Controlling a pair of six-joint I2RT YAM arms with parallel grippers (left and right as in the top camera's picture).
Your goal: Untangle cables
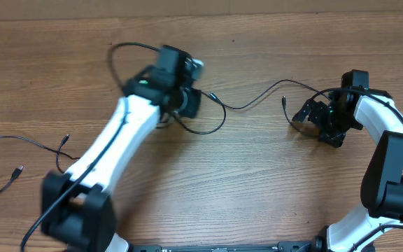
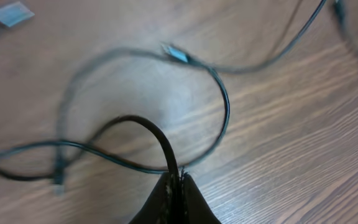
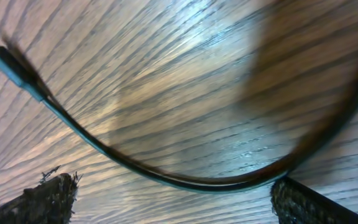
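Overhead: looks straight down from far up, whole table (image 1: 257, 182) and both arms in frame. Left wrist: faces down past left pincer (image 2: 178, 186), near; shares looped cable (image 2: 222, 112) with overhead. Right wrist: right pincer (image 3: 174, 190), almost on the wood; shares plug end (image 3: 14, 65) with overhead.

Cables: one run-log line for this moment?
left hand: shut on looped cable | right hand: open over plug-end cable, not gripping | third cable: apart, far left

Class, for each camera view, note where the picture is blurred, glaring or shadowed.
Overhead: the left gripper is motion-smeared, the table sharp. Left wrist: the cables' left loops blur. Right wrist: glare streaks the table beside the cable; a shadow darkens the right.
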